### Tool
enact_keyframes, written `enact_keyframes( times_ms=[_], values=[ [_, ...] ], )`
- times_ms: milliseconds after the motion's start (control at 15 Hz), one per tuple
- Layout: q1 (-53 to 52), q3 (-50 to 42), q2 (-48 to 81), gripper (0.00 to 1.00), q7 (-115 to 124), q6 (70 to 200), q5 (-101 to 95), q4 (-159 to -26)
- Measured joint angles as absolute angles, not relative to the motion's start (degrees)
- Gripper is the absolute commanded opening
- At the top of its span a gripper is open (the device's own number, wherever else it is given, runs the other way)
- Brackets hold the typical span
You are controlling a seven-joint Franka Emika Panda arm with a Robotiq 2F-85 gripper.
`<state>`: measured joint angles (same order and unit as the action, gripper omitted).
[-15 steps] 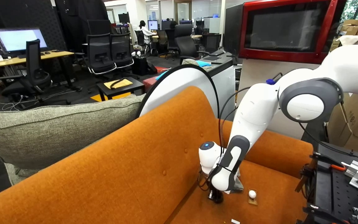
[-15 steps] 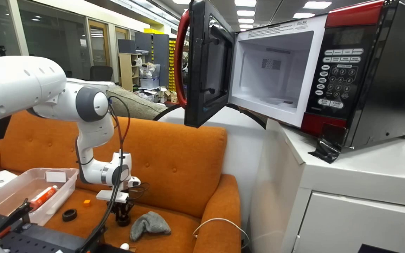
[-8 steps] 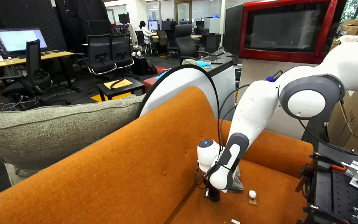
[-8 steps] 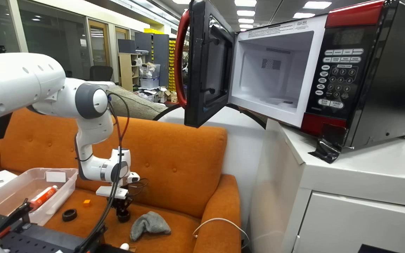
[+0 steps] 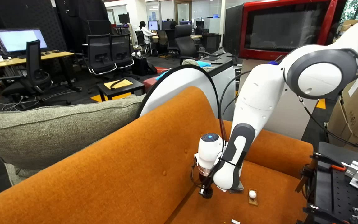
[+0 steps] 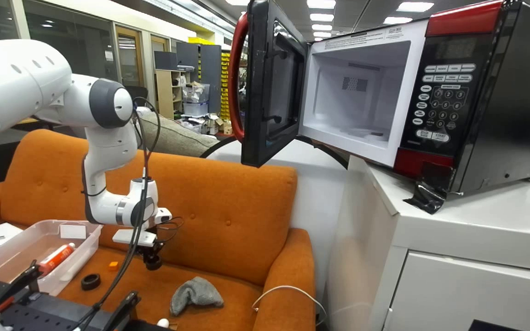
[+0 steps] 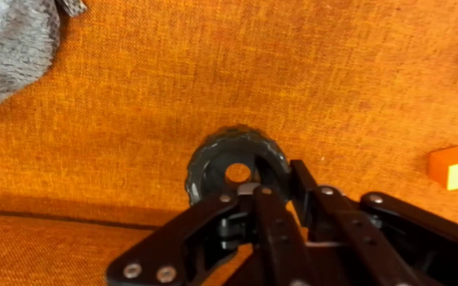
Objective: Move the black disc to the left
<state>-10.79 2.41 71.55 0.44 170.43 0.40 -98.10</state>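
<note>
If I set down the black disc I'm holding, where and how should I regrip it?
By its raised rim, I'd say, coming from above, with the fingers pinching it, one inside the hollow, one outside. In the wrist view the black disc has its hollow open toward the camera, and the gripper appears to hold it that way.

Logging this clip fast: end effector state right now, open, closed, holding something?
End effector: closed, holding the black treaded wheel by one side.
</note>
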Motion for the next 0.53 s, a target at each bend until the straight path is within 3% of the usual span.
enact_keyframes(
  times_ms=[533],
  values=[
    [-14.75,4.21,60.06,0.04,0.14,182.1,-0.27,-114.35]
  ],
)
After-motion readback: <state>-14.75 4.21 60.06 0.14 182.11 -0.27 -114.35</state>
